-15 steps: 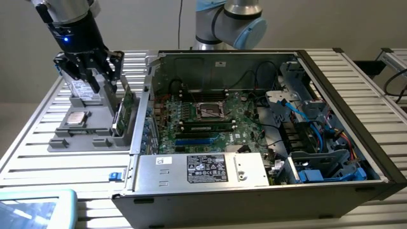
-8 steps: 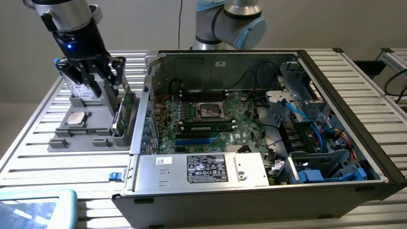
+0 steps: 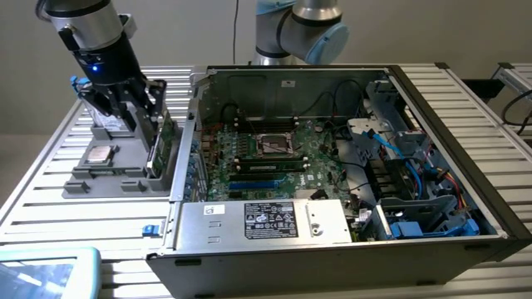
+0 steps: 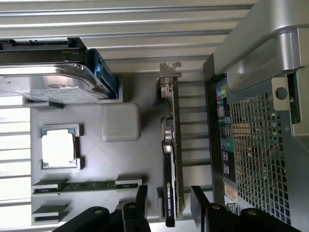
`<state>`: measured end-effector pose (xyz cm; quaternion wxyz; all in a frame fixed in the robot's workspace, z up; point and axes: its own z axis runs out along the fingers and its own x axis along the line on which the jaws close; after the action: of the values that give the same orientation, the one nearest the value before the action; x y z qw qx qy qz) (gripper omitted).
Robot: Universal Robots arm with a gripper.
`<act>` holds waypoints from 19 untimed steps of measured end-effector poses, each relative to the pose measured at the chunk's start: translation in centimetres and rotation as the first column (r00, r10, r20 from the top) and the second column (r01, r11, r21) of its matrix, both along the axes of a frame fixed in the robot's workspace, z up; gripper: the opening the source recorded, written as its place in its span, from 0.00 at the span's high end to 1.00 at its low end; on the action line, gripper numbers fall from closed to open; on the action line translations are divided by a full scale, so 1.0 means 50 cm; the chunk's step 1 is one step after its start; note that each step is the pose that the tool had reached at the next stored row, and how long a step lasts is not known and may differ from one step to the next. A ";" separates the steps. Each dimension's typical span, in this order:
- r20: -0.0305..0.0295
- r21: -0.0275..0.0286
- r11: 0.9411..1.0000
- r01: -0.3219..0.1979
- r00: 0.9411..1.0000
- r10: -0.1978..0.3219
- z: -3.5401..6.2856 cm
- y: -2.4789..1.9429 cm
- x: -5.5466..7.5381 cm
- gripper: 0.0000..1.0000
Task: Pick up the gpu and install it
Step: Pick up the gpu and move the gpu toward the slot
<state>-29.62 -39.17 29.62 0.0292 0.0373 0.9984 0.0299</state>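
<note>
Grey tray [image 3: 91, 187] on worktop [image 3: 46, 208], under hand; hard drive [image 4: 48, 82], processor chip [image 4: 59, 147] and memory stick [image 4: 87, 185] off to one side of hand's line. Hand [image 3: 139, 118] on a vertical arm, pointing straight down, fingers [image 4: 141, 199] spread wide, nothing pinched. Gpu [image 3: 163, 144] directly below hand, upright on its long edge in a tray slot, not yet lifted. Long axis of gpu [image 4: 170, 159] in line with gap between fingers: one finger off each flat face, no contact visible. Metal bracket [image 4: 170, 72] at end of gpu farthest from fingers. Open computer case [image 3: 332, 274] just beyond gpu, side wall parallel to it.
</note>
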 end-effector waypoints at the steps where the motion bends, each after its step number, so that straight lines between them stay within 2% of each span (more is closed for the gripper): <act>1: 0.002 0.000 1.000 0.000 1.000 0.000 -0.003 0.0000 0.000 0.52; 4: 0.007 0.001 1.000 0.000 1.000 0.000 -0.013 0.0001 -0.001 0.52; 6: 0.012 0.004 1.000 -0.001 1.000 0.001 -0.017 -0.0001 -0.003 0.52; 11: 0.027 0.009 1.000 -0.009 1.000 0.008 -0.027 -0.0016 -0.007 0.52; 14: 0.030 0.010 1.000 -0.011 0.999 0.011 -0.036 -0.0038 -0.011 0.52; 15: 0.032 0.010 1.000 -0.012 0.999 0.012 -0.038 -0.0044 -0.011 0.52; 18: 0.047 0.010 1.000 -0.013 0.999 0.012 -0.044 -0.0048 -0.011 0.52; 19: 0.050 0.011 1.000 -0.013 0.999 0.012 -0.046 -0.0050 -0.011 0.52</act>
<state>-30.19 -39.42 27.34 0.0538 0.0303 0.9974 0.0365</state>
